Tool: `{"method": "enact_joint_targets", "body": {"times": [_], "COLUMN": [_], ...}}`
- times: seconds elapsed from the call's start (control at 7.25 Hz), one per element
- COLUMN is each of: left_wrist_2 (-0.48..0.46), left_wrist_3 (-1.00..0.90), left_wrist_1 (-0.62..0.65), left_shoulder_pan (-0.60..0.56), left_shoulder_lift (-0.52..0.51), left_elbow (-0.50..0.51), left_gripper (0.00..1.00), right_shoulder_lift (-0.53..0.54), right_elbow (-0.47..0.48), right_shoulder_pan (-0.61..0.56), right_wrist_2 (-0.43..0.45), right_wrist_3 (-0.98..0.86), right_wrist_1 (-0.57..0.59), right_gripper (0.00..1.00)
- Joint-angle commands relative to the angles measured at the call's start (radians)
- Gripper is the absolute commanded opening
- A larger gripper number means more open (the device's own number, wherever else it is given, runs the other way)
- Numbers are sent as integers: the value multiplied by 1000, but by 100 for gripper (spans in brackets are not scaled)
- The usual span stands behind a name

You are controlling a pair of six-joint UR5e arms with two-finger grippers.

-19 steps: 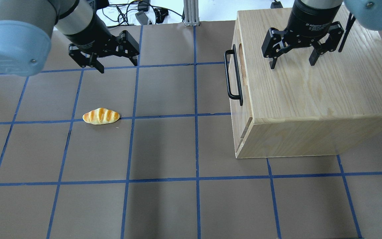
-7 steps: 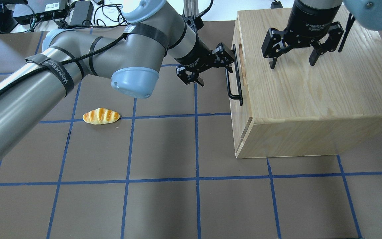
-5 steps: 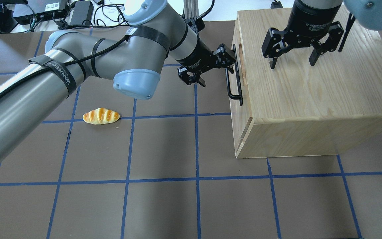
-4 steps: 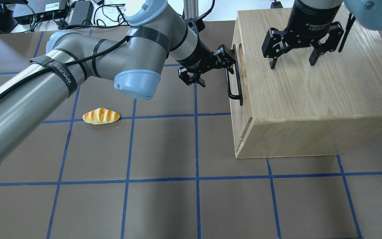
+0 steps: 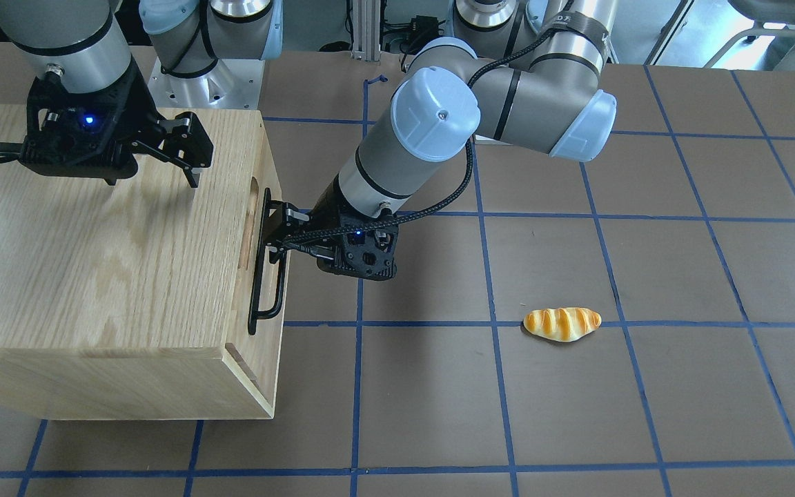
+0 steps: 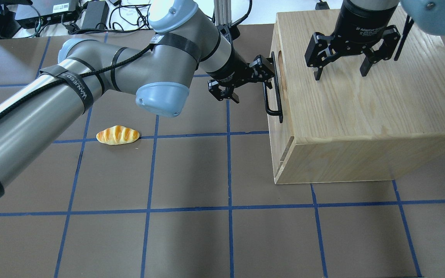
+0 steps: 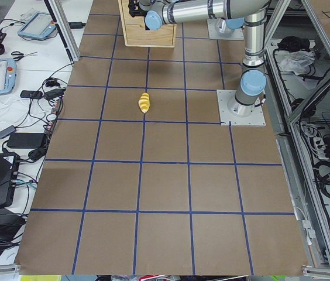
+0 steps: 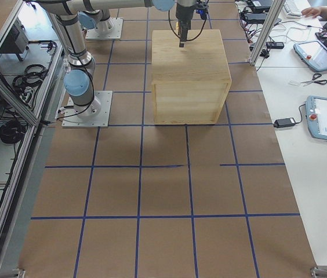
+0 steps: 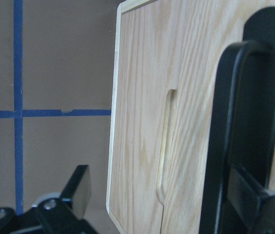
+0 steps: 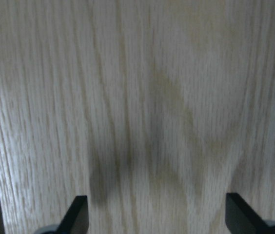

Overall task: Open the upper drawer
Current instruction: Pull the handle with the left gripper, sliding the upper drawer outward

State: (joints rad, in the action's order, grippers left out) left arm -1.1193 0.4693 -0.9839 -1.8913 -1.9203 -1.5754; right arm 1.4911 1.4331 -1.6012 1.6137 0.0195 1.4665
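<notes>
The upper drawer (image 5: 251, 228) sits shut, its front flush with the oak cabinet box (image 6: 361, 116). Its black bar handle (image 6: 272, 96) and finger slot (image 9: 166, 146) face the table's middle. My left gripper (image 6: 251, 83) is open at the handle's far half. In the left wrist view one finger (image 9: 254, 204) lies right by the bar (image 9: 230, 122) and the other (image 9: 79, 187) stands well apart, out past the drawer front's edge. My right gripper (image 6: 340, 74) is open and empty, hovering just above the cabinet top (image 10: 152, 97).
A toy bread roll (image 6: 117, 135) lies on the brown, blue-taped table (image 6: 191, 173) left of the cabinet; it also shows in the front view (image 5: 562, 323). Cables and power bricks (image 6: 91, 11) lie beyond the table's far edge.
My left arm has swung from the far left across to the drawer handle, then crept slightly closer. The gripper stays open. The drawer and my right arm have not moved.
</notes>
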Motion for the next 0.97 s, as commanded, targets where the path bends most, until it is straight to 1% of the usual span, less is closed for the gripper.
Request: {"method": "enact_joint_targets", "body": {"times": [0.0, 0.28, 0.55, 0.69, 0.83], "left_wrist_2": [-64, -109, -120, -160, -165], "left_wrist_3": [-55, -90, -116, -154, -182], "left_wrist_1": [-4, -13, -16, -22, -65], "left_shoulder_pan": [0, 0, 6, 14, 33], "left_shoulder_lift": [0, 10, 18, 24, 36], "left_elbow": [-2, -3, -6, -6, -5], "left_gripper": [100, 100, 100, 100, 100], "right_shoulder_lift": [0, 0, 0, 0, 0], "right_elbow": [0, 0, 1, 1, 0], "right_shoulder_pan": [0, 0, 0, 1, 0], "right_wrist_2": [0, 0, 0, 0, 0], "right_wrist_3": [0, 0, -1, 0, 0], "right_wrist_1": [0, 0, 0, 0, 0], "right_gripper": [100, 100, 100, 100, 100]}}
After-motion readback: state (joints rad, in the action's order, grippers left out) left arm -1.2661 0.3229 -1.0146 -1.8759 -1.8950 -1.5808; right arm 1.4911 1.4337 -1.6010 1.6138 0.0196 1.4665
